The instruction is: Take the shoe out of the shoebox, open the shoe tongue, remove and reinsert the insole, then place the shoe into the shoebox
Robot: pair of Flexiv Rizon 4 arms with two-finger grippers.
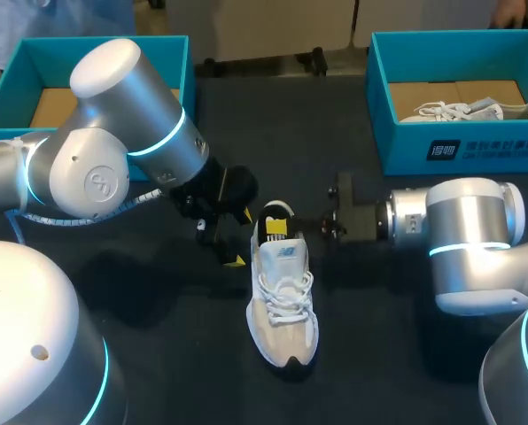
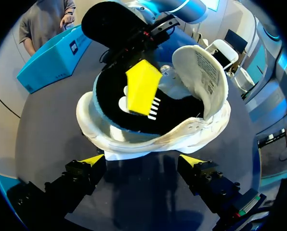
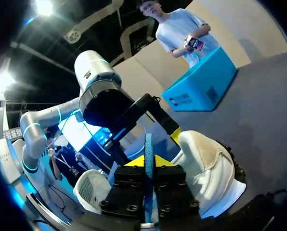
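Lying mid-table, toe toward 6 o'clock, the shoe (image 1: 282,305) has its insole (image 1: 277,211) standing up at the heel — the right gripper (image 1: 277,227) is clenched on it. The left gripper (image 1: 240,237), released, hovers at the heel's 9 o'clock.

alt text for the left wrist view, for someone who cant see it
A white shoe lies on the dark table with its tongue folded back, while the right gripper pinches the black insole, raised partly out of the shoe. The left gripper hovers open just short of the shoe's side, touching nothing.
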